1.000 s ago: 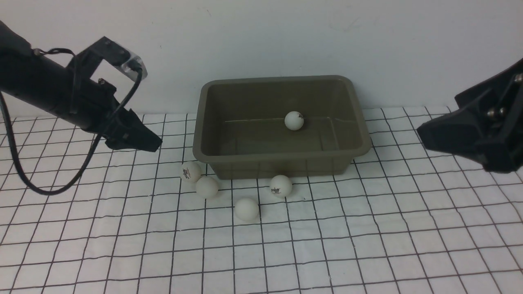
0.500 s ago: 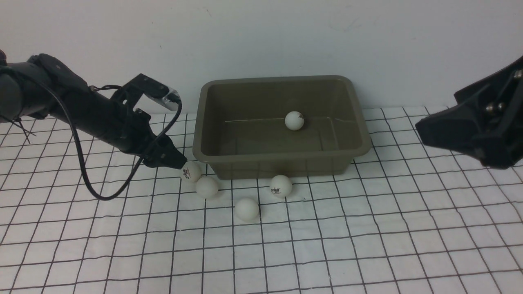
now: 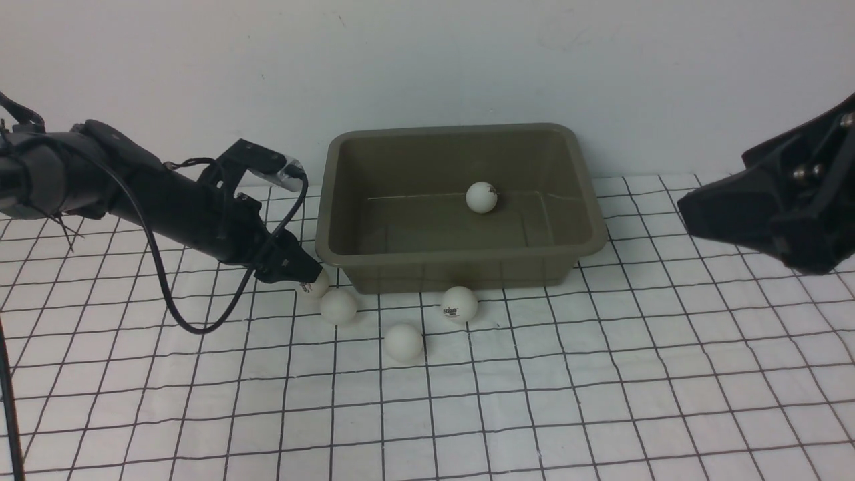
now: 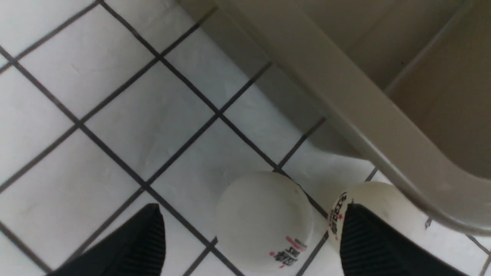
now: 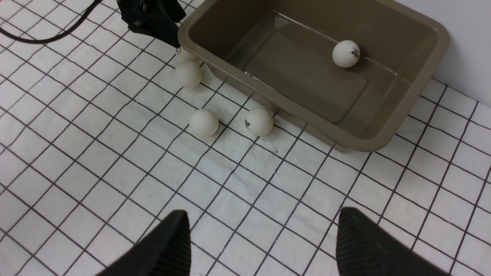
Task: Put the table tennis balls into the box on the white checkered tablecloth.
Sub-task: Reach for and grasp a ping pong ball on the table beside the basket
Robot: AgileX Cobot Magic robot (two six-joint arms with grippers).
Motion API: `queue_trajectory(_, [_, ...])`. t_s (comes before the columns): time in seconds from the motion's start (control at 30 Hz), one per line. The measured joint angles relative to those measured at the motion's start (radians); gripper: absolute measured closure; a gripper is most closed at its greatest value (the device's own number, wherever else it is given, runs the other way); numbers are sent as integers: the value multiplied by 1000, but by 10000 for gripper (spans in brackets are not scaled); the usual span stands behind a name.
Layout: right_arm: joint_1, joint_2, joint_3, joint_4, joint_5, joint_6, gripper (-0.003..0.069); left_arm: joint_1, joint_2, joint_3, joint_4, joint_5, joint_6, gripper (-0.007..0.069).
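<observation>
Red-and-dark printing, too askew to read with certainty, marks 1 table tennis ball [image 4: 264,218] between the fingertips of the robot's left gripper [image 4: 251,230], its jaws wide apart and clamped on nothing. Dark lettering with a red star shows on a 2nd ball [image 4: 383,214], partly behind a finger. Compared with 1 second earlier, the left arm [image 3: 167,207] has swung lower and inward to the box's near left corner, its fingers now partly covering the leftmost ball; box and balls appear unmoved. The olive-brown box [image 3: 461,260] sits near the far edge of the checkered tablecloth [image 3: 534,414], holding 1 ball [image 3: 481,198]. The other 4 lie on the cloth, between the box and its near edge. The right gripper [image 5: 262,230] hangs with jaws apart, gripping nothing.
</observation>
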Motion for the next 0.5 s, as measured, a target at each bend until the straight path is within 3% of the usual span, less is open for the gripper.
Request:
queue_trajectory(0.33, [0, 0, 0, 19, -1, 1, 195, -31, 52, 0, -22, -51, 22, 85])
queue_trajectory(0.5, [0, 0, 0, 30, 0, 1, 195, -46, 57, 0, -17, -126, 22, 247])
